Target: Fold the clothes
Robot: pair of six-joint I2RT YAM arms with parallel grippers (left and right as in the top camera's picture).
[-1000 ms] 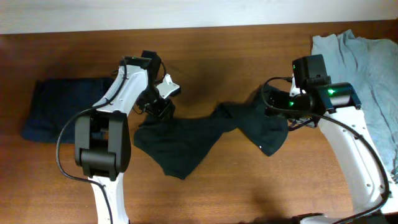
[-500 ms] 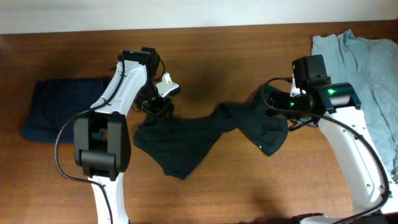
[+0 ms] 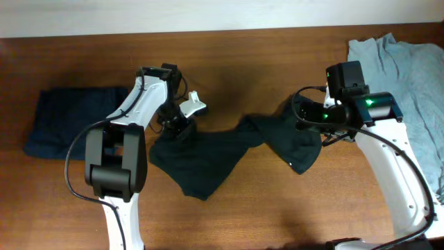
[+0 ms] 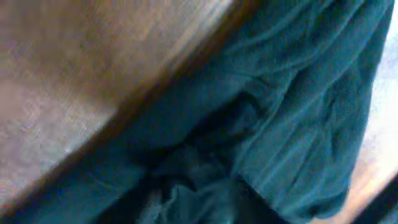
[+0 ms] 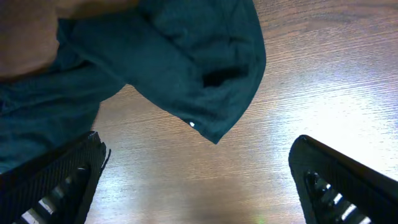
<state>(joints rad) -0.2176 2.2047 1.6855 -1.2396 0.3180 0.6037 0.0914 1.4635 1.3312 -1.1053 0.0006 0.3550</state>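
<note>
We are looking at a brown wooden tabletop [image 3: 263, 208], a dark greenish T-shirt [image 3: 201, 160] lying crumpled across its middle, a folded navy garment [image 3: 69, 121] resting near the left edge, a grey garment [image 3: 409, 76] spreading over the right corner.

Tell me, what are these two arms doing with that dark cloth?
The job is folding. A black T-shirt lies crumpled on the table. The left claw is down at its upper left edge; whether it has gripped is unclear. The right claw hangs open over the shirt's other end, holding nothing. A blue piece lies folded at the left, a grey one waits at the right.
</note>
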